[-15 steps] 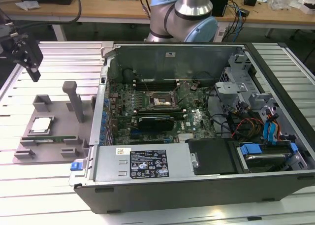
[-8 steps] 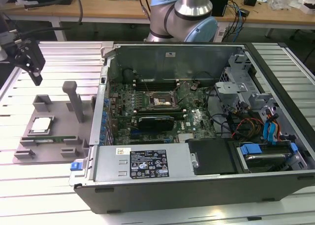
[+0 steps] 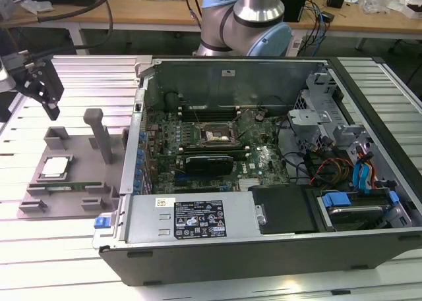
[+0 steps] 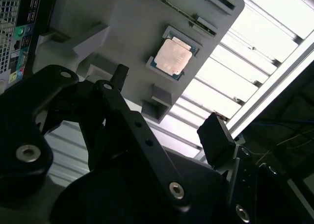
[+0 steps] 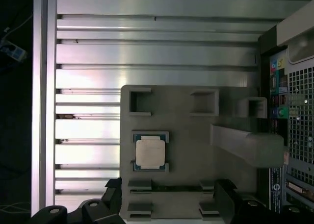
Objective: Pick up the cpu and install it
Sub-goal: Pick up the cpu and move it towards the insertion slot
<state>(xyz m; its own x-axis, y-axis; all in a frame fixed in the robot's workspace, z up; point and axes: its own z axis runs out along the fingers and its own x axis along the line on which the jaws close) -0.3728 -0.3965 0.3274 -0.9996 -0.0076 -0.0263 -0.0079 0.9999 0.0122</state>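
Hovering over the slatted tabletop [image 3: 59,248] at the exterior view's left, the gripper [image 3: 47,100] is hanging with its jaws spread wide, pinching nothing. The cpu [image 3: 56,167] is lying flat, metal top up, in a square recess of the grey holder tray [image 3: 79,153], below the jaws and apart from them, beside the open computer case [image 3: 264,202].

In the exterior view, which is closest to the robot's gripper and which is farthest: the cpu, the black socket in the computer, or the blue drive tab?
1. The cpu, on the grey tray near the open gripper.
2. The black socket, in the middle of the motherboard.
3. The blue drive tab, at the exterior view's right.
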